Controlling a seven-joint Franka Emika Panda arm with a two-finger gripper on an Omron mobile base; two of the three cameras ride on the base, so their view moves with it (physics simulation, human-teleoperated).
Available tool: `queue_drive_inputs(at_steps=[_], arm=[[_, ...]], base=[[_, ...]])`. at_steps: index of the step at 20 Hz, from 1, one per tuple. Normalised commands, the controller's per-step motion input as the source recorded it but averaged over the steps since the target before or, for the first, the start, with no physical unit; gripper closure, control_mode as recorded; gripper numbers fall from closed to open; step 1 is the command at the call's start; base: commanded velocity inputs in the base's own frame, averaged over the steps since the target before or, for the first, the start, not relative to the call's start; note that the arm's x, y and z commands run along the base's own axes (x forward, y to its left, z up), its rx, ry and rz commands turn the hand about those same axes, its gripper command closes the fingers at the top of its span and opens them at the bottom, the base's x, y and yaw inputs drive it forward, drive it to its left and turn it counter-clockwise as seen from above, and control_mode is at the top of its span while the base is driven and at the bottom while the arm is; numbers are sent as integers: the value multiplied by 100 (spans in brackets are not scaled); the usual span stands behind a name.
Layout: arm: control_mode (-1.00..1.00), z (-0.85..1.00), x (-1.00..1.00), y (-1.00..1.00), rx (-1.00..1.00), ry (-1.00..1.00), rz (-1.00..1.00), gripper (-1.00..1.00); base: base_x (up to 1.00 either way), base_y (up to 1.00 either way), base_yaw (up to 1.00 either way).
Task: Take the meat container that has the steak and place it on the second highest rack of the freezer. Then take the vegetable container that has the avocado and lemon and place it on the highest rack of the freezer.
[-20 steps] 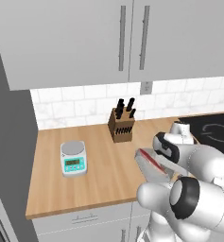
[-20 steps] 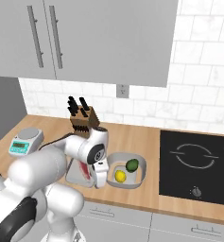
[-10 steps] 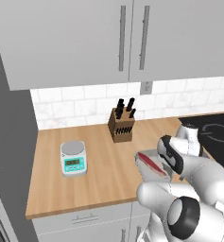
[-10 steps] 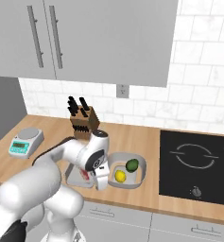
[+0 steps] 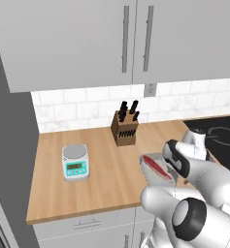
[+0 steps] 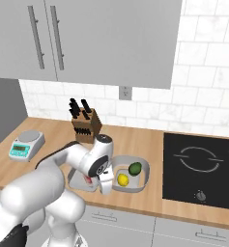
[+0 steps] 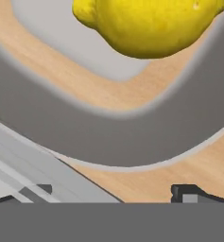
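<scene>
The meat container point(image 5: 143, 163) lies on the wooden counter with the red steak point(image 5: 158, 168) in it; the arm partly hides it point(image 6: 76, 181) in the right base view. Just right of it sits the grey vegetable container point(image 6: 141, 176) holding the avocado point(image 6: 135, 168) and the lemon point(image 6: 122, 179). My gripper point(image 6: 106, 186) hangs low at the gap between the two containers, open and holding nothing. In the hand view the gripper point(image 7: 111, 194) faces the vegetable container's curved wall point(image 7: 132, 142), with the lemon point(image 7: 151, 23) beyond and the meat container's rim point(image 7: 23, 156) at lower left. The freezer's grey side point(image 5: 9, 160) rises at the far left; its racks are out of view.
A knife block point(image 5: 125, 127) stands at the back of the counter and a small kitchen scale point(image 5: 75, 162) sits to the left. A black cooktop point(image 6: 203, 166) lies to the right. Grey wall cabinets point(image 5: 131, 38) hang overhead.
The hand has dropped lower and shifted slightly right, closer to the two containers. Its jaws stayed open. The meat container has shifted slightly; the vegetable container has not moved.
</scene>
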Motion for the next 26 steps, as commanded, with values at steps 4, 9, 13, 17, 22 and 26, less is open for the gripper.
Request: queue_drive_inputs(at_steps=[4, 9, 13, 17, 22, 26], arm=[[-100, -27, 9, 11, 0, 0, 1, -100], [-100, -15, 3, 8, 0, -3, 0, -100], [-100, 0, 0, 0, 0, 0, 0, -100], [-100, 0, 0, 0, 0, 0, 0, 100], [-100, 0, 0, 0, 0, 0, 0, 100], [-100, 0, 0, 0, 0, 0, 0, 100]], base=[[0, 0, 0], [0, 0, 0], [0, 0, 0], [0, 0, 0], [0, 0, 0], [0, 0, 0]])
